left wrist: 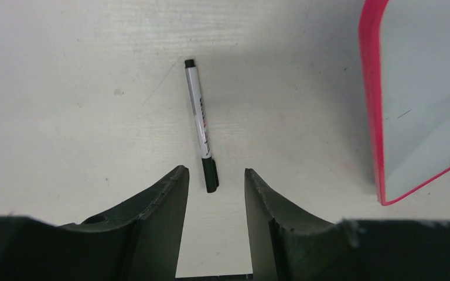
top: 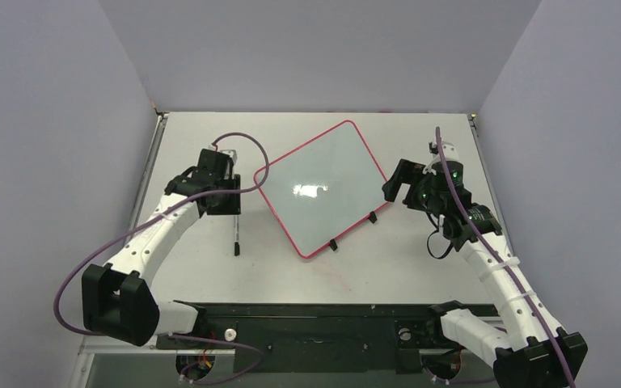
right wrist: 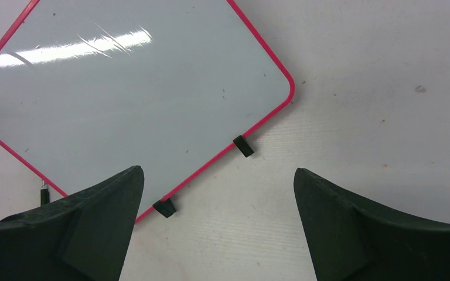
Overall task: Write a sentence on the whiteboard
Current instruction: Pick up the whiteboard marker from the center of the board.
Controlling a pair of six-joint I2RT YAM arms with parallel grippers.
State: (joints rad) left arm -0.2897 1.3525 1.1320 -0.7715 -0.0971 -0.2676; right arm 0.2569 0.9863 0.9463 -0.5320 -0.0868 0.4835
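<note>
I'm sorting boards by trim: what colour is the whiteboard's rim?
Red, slightly pinkish. The whiteboard rim shows best in the right wrist view.

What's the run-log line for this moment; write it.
left gripper open over marker | right gripper open near whiteboard | whiteboard blank

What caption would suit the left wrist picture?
Open left gripper above a marker lying on the table beside the red-rimmed whiteboard.

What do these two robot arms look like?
The left arm and right arm are white links with chunky black joints. A purple cable runs along each. The jaws are dark, curved, tapering wedges; green lights glow near the right wrist.
</note>
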